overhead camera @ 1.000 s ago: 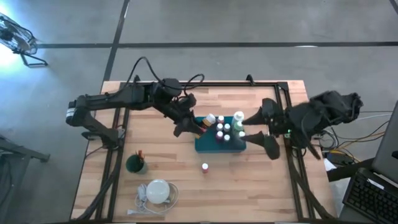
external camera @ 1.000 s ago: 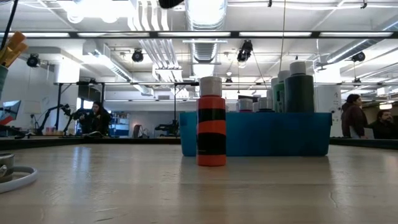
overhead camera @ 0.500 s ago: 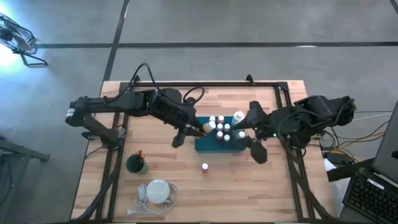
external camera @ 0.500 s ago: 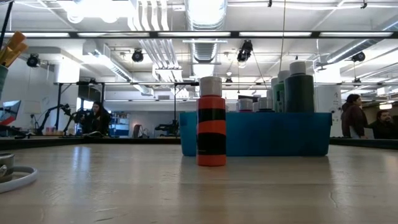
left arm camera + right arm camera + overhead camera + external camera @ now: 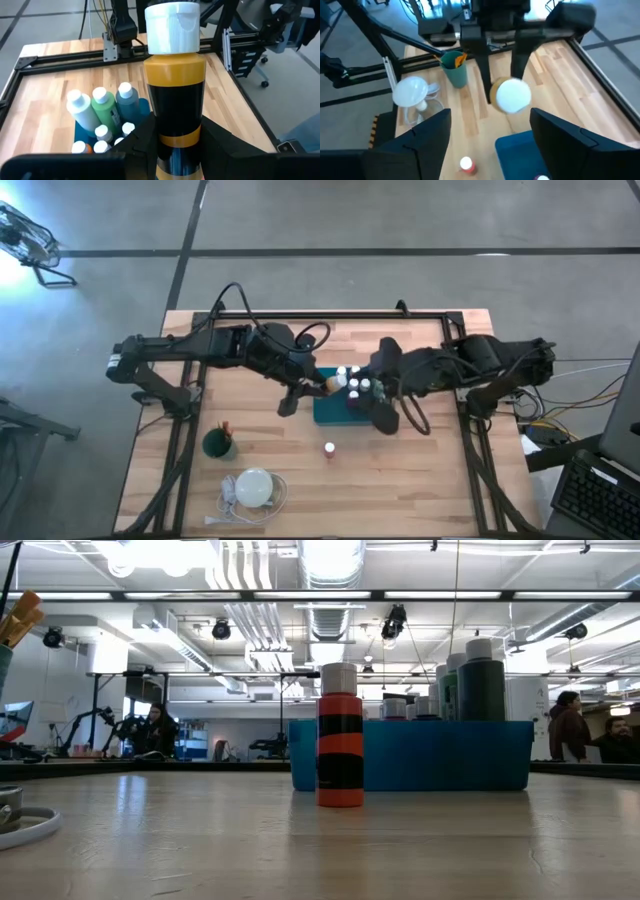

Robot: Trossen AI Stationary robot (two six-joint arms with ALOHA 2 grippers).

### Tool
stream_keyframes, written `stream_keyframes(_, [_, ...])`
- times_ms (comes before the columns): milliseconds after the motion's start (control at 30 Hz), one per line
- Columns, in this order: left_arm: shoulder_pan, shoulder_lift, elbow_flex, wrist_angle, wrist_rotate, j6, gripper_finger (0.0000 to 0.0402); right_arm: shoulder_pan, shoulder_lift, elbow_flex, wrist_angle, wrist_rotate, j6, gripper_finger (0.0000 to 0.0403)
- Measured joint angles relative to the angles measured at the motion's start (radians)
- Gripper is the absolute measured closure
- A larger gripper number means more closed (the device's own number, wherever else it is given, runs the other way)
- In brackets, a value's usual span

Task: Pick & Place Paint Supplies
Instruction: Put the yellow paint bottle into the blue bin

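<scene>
Above the left edge of the teal tray [image 5: 330, 416], the left claw [image 5: 318, 388] is gripping a yellow paint bottle [image 5: 175, 100]. The right claw [image 5: 383, 402], jaws spread empty, is reaching toward it over the tray; the claws risk colliding and toppling bottles.

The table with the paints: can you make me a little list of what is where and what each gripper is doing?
left gripper: shut on the yellow bottle, at the tray's left end
right gripper: open, over the tray, holding nothing
teal tray: mid-table, several white-capped bottles standing inside
red bottle: upright on the table, outside the tray
green cup: brushes inside, left front
white disc: with cord, front of table
</scene>
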Motion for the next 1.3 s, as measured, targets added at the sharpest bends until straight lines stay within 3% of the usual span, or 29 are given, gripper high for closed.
stream_keyframes(267, [0.000, 0.000, 0.000, -0.019, 0.000, 0.000, 0.0298, -0.053, 0.047, 0.060, -0.020, 0.000, -0.048, 0.0134])
stream_keyframes(500, [-0.001, 0.000, 0.000, -0.020, 0.000, 0.003, 0.0298, -0.098, 0.102, 0.095, -0.049, -0.107, -0.066, 0.0160])
stream_keyframes(1300, [-0.001, 0.000, 0.000, -0.029, 0.000, 0.004, 0.0298, -0.132, 0.132, 0.101, -0.053, -0.124, -0.100, 0.0226])
